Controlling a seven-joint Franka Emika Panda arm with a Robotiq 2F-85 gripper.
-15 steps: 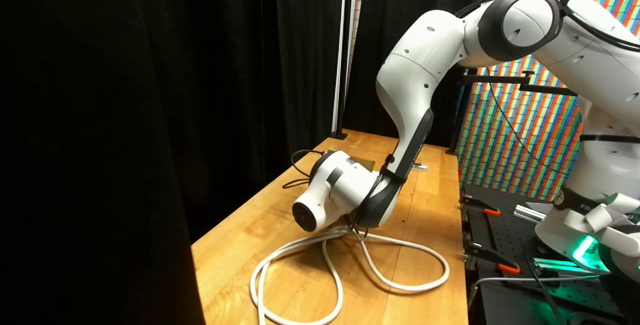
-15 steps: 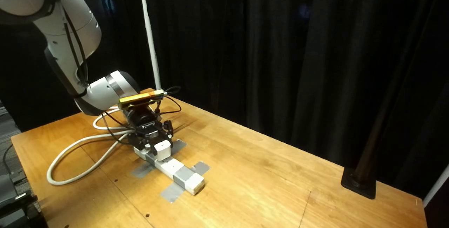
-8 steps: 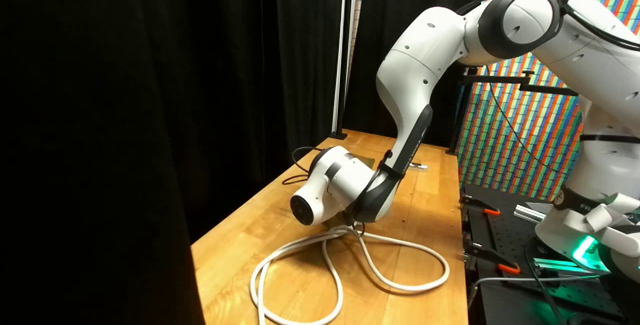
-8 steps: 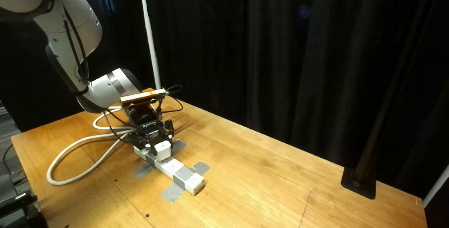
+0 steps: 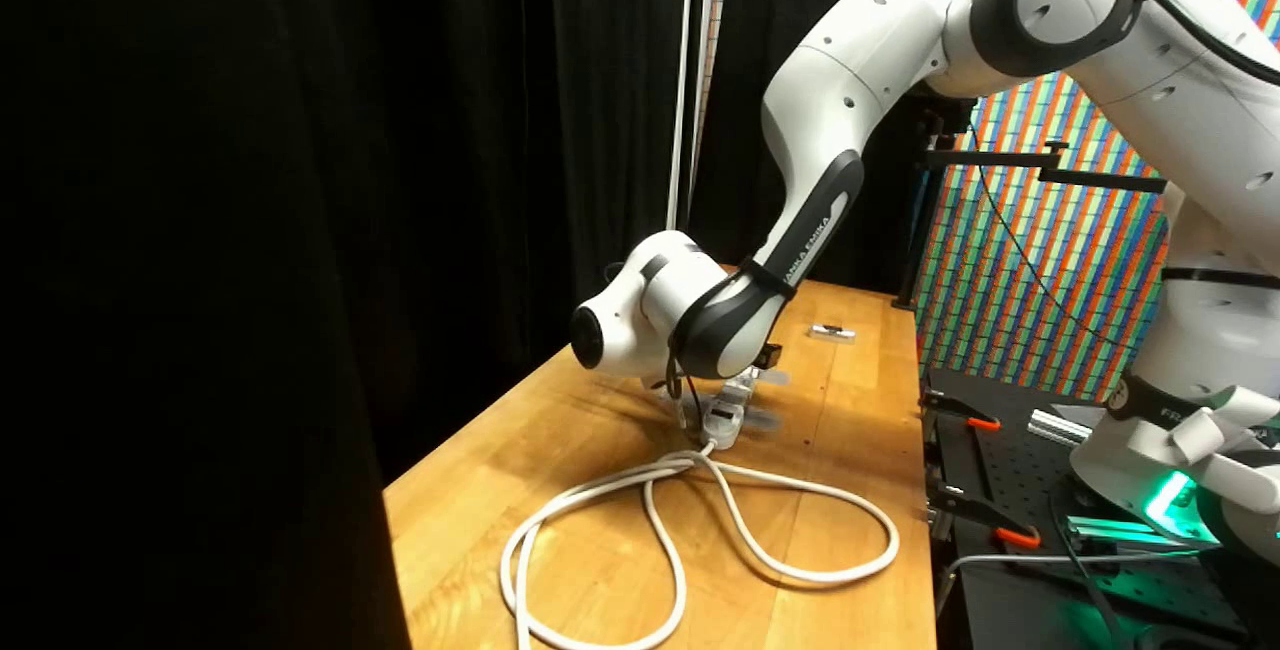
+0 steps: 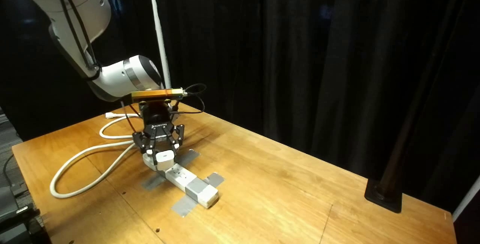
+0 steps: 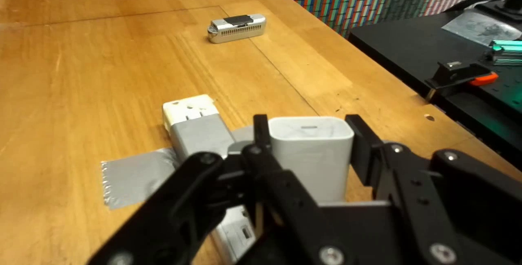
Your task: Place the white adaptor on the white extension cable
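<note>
My gripper is shut on the white adaptor, a rounded white block with a slot in its top face, held upright between the black fingers. In an exterior view the adaptor hangs in front of the white extension cable's socket block, near its cord end. Sockets show on the block just beside it. The wrist view puts the socket block left of and below the adaptor, partly behind the fingers. Its cord lies in big loops. In the other exterior view the arm's wrist hides the jaws.
Grey tape fixes the block to the wooden table. Farther along lies a silver slotted piece with a dark top. Orange-tipped clamps sit along the table edge, and a black post foot stands at a far corner.
The arm has risen. The gripper, still holding the adaptor, has shifted left in an exterior view, away from the sockets that it covered before. More of the socket block now shows.
</note>
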